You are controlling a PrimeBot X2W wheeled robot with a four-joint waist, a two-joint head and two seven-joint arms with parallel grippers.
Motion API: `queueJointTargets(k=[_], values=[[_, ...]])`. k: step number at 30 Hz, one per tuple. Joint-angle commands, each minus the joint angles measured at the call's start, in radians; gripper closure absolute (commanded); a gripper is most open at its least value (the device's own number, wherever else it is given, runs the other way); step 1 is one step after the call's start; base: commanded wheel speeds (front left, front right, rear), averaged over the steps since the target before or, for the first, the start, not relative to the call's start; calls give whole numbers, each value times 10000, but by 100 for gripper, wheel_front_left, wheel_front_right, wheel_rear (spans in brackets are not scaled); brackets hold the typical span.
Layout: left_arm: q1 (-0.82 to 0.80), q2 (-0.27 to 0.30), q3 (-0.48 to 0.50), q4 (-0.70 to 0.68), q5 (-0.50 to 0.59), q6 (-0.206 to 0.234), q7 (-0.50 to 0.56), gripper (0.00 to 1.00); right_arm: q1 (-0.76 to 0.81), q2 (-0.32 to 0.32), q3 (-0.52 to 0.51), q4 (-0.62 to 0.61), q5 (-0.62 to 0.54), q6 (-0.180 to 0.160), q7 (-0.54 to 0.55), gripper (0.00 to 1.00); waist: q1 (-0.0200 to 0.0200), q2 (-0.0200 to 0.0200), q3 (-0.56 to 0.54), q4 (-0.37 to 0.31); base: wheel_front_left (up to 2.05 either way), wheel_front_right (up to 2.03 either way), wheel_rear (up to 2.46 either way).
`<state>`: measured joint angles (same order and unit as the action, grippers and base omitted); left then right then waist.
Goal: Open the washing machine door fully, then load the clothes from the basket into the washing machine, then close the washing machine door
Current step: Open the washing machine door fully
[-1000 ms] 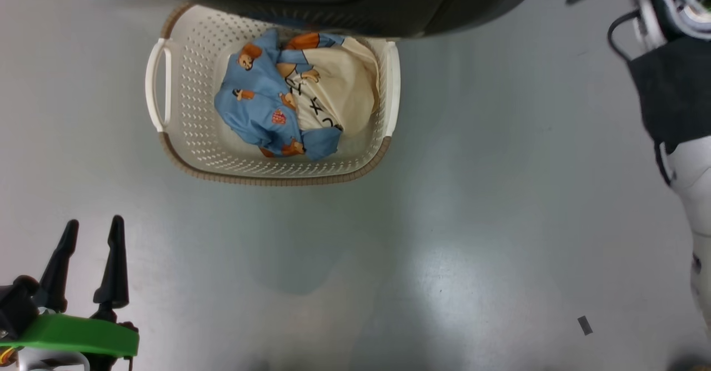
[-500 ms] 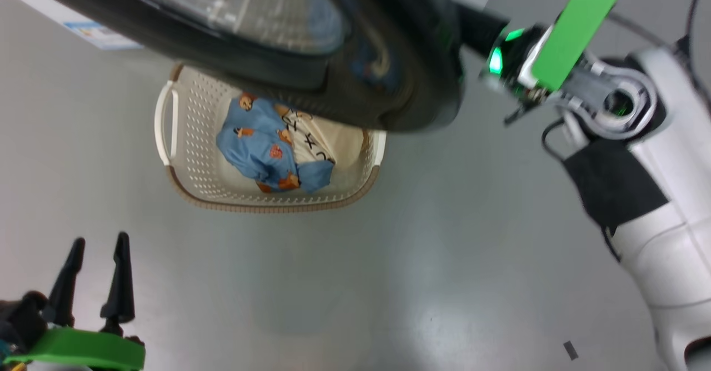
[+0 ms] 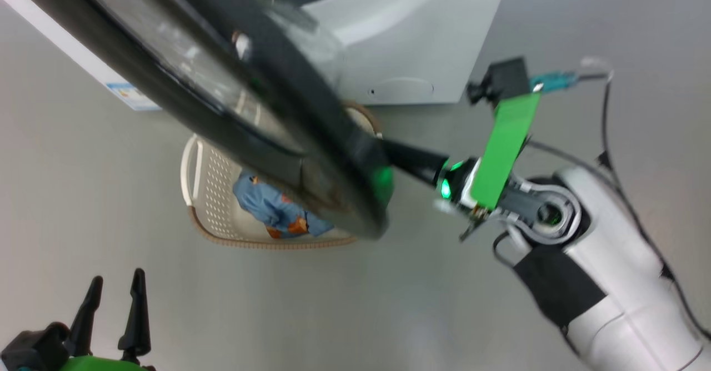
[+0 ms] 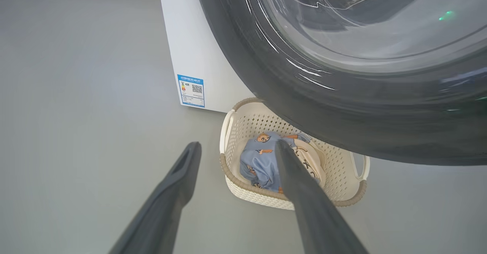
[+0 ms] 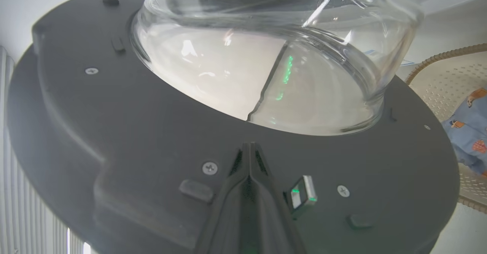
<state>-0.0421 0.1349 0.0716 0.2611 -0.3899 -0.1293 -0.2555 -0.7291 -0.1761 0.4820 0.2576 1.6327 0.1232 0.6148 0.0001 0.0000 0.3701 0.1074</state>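
Note:
The washing machine door [image 3: 311,110] stands partly open over the basket [image 3: 214,185], its black rim hiding the basket's right half. My right gripper [image 3: 391,150] is shut and empty. Its fingertips [image 5: 249,147] press against the door's dark grey inner face [image 5: 114,132], just below the glass bowl [image 5: 266,75]. The clothes [image 3: 266,207], blue fabric with bears and a cream garment [image 4: 304,157], lie in the basket [image 4: 236,132]. Low at the left, my left gripper [image 3: 114,299] stands open and empty, short of the basket. The white washing machine [image 3: 411,32] stands behind.
A blue label [image 4: 191,90] is stuck low on the machine's front. The round service flap [image 3: 400,89] sits on its front, near the floor. Grey floor [image 3: 333,304] spreads between me and the basket. My right forearm [image 3: 600,282] crosses the lower right.
The head view has tilted up, bringing more of the washing machine and my right arm into the picture. The door now covers more of the basket. My left gripper stays open.

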Motion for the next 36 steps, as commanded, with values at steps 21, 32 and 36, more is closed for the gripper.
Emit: queueJointTargets(k=[21,32,36], values=[[546,-408,302,49,390,-14,-63,0,1660,1253,2128,-28,361,75,-383,100,0,0,-2200,618,0,0,0],[725,-548,191,-126,552,-14,-63,0,1515,1257,3339,185,1140,75,-1927,100,0,0,-2892,1047,0,0,0],[802,-603,81,-167,606,-14,-63,0,1425,1258,3757,267,1281,75,-2433,100,0,0,-3055,1227,0,0,0]])
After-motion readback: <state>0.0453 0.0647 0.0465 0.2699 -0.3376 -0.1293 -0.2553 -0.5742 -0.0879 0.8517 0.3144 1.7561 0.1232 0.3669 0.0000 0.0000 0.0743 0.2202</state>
